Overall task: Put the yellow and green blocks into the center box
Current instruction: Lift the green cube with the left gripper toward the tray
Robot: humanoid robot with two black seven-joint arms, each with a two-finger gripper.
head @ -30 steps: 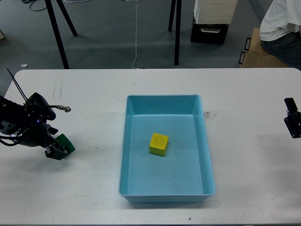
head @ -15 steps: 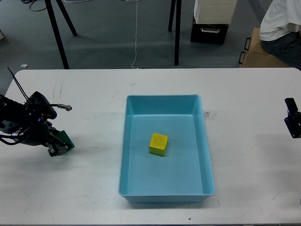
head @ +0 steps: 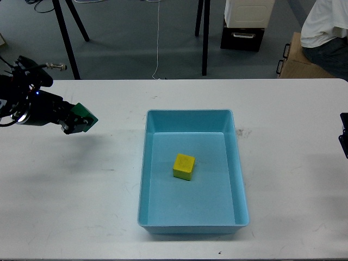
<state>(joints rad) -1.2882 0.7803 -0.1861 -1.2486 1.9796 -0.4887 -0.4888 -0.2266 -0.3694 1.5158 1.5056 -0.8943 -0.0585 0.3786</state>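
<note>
A yellow block [head: 184, 166] lies on the floor of the light blue box [head: 239, 185] in the middle of the white table. My left gripper [head: 78, 122] is shut on a green block [head: 85, 116] and holds it in the air above the table's left side, well left of the box. My right gripper [head: 344, 136] shows only as a dark tip at the right edge of the view; its fingers cannot be told apart.
The white table [head: 293, 130] spans the view. Beyond its far edge are black stand legs [head: 68, 43], a black crate [head: 242, 37], a cardboard box [head: 296, 60] and a seated person [head: 326, 27].
My left gripper has risen from the table's left front with the green block and moved up and slightly toward the box. The right gripper has drawn further toward the right edge.
</note>
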